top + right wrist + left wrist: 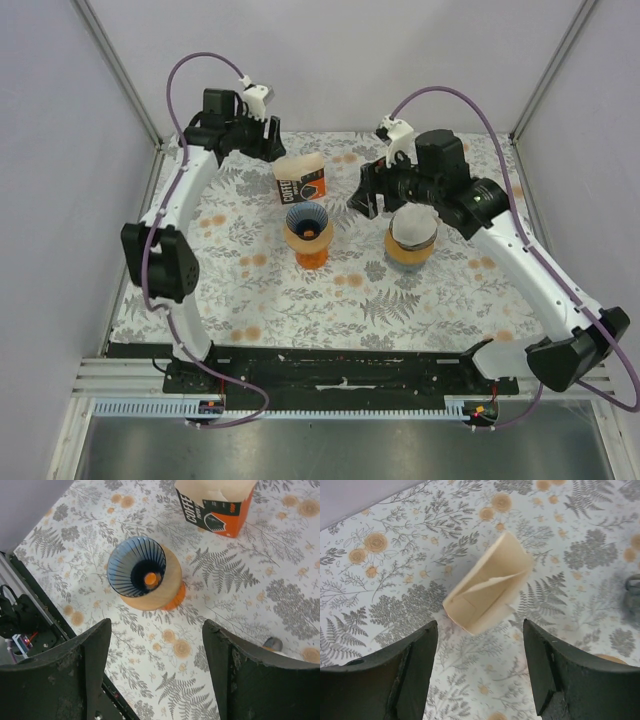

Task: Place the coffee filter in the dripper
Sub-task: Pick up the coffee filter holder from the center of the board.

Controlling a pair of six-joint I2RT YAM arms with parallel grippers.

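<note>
The right gripper (156,630), spread empty like the left gripper (480,630), hovers facing the bare dripper (136,572), seemingly lining up.

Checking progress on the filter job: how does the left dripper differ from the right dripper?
The left dripper shows its bare blue ribbed inside; the right dripper holds a white paper filter. The left dripper stands in front of the coffee box; the right dripper stands farther off to its right. Only the left one rests on an orange base.

On floral-cloth table (250,290): filter pack (300,180) at back, blue dripper (308,226) atop orange cup (312,258) mid, 2nd dripper (410,252) w/ white filter (411,226) just beside it.
</note>
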